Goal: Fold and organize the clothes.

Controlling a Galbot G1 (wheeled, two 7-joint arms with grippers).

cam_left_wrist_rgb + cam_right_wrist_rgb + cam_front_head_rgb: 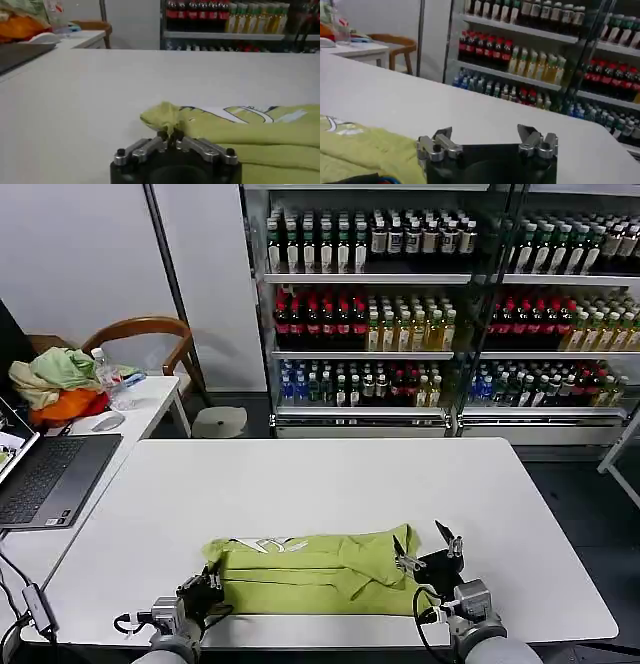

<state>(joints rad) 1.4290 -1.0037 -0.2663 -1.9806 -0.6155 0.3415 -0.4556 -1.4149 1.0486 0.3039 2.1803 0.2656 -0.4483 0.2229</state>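
The T-shirt (320, 572) is spread as a long band near the front edge of the white table (330, 484), at about 6 o'clock in the head view, with a strip of white print showing along its far edge. The left gripper (203, 592) sits at the shirt's 9 o'clock end, its jaws drawn together on a pinch of cloth at that corner, as is seen plainly in the left wrist view (170, 134). The right gripper (428, 549) is placed at the 3 o'clock end with its jaws held apart and nothing between them; cloth lies just beside it. For the step to be done well, the folded shirt should probably be pulled to the left by the left gripper alone, while the right gripper is kept open and empty. A laptop (50, 479) lies at 9 o'clock on the side desk, with a heap of cloth (60, 384) and a chair (150, 344) at 10 o'clock; drink shelves (440, 314) are ranged at 12 o'clock. Nothing is set in the way.
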